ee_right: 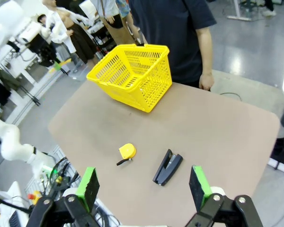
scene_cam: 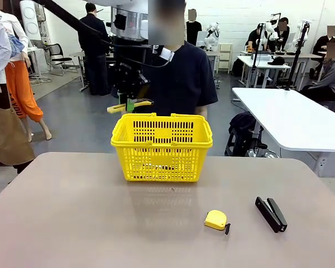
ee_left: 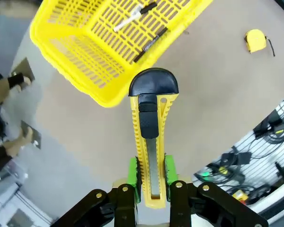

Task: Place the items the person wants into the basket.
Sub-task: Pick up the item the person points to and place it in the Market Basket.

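My left gripper (ee_left: 150, 172) is shut on the yellow-and-black utility knife (ee_left: 151, 132), its green pads clamping the handle. In the front view the gripper (scene_cam: 129, 104) holds the knife (scene_cam: 142, 103) in the air above the far left rim of the yellow basket (scene_cam: 162, 162). Inside the basket (ee_left: 80, 61) lie a black-and-white marker (ee_left: 132, 18) and a thin black pen (ee_left: 150, 43). The person (scene_cam: 181, 78) in a black T-shirt stands right behind the basket. My right gripper (ee_right: 143, 185) hangs open, high over the table's near side, with nothing between its fingers.
A small yellow tape measure (scene_cam: 216, 219) and a black stapler (scene_cam: 271, 214) lie on the near right of the brown table (scene_cam: 72, 212). The person's hand (ee_right: 206, 82) rests at the table's far edge, beside the basket (ee_right: 151, 82). Other tables and people are farther back.
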{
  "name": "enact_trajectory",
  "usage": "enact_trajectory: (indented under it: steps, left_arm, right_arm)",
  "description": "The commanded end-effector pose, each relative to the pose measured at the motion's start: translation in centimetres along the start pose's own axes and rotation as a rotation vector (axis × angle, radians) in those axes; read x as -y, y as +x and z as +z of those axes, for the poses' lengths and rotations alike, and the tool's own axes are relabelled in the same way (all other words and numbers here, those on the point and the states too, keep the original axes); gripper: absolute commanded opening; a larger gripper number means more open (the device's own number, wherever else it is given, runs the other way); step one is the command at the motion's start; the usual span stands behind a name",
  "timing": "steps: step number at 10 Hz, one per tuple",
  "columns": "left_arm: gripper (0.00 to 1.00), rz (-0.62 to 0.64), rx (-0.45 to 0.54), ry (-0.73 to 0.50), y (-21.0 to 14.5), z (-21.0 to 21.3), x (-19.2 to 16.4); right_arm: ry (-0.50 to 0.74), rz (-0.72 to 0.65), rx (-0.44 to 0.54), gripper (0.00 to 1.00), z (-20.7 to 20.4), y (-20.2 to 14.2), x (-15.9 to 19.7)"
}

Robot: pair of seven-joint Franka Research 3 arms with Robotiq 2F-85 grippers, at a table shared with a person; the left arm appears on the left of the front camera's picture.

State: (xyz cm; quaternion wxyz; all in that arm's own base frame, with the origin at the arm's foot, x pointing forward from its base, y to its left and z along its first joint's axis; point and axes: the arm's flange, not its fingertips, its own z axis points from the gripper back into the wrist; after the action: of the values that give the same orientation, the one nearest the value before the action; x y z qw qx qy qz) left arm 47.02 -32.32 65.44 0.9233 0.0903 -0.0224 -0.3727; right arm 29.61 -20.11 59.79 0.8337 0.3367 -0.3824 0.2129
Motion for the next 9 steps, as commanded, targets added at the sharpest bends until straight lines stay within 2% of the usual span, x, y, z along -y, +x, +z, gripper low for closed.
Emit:
enact_trajectory:
  steps: [1,3,6,9]
  left_arm:
    - [0.26,-0.158,0.031,0.022,2.6,1.2,-1.0]
    - [0.26,-0.346,0.004,-0.024,3.3,-0.2,-1.5]
    - [0.26,-0.546,-0.098,-0.05,3.7,-0.6,-1.6]
    - [0.26,-0.648,-0.057,-0.091,3.4,-0.1,-1.7]
  right_arm:
    - [0.018,0.016,0.023,1.0,-0.1,0.1,0.2]
    - [0.018,0.016,0.023,1.0,-0.1,0.1,0.2]
    - [0.018,0.016,0.023,1.0,-0.1,0.1,0.2]
    - [0.018,0.016,0.023,1.0,-0.1,0.1,0.2]
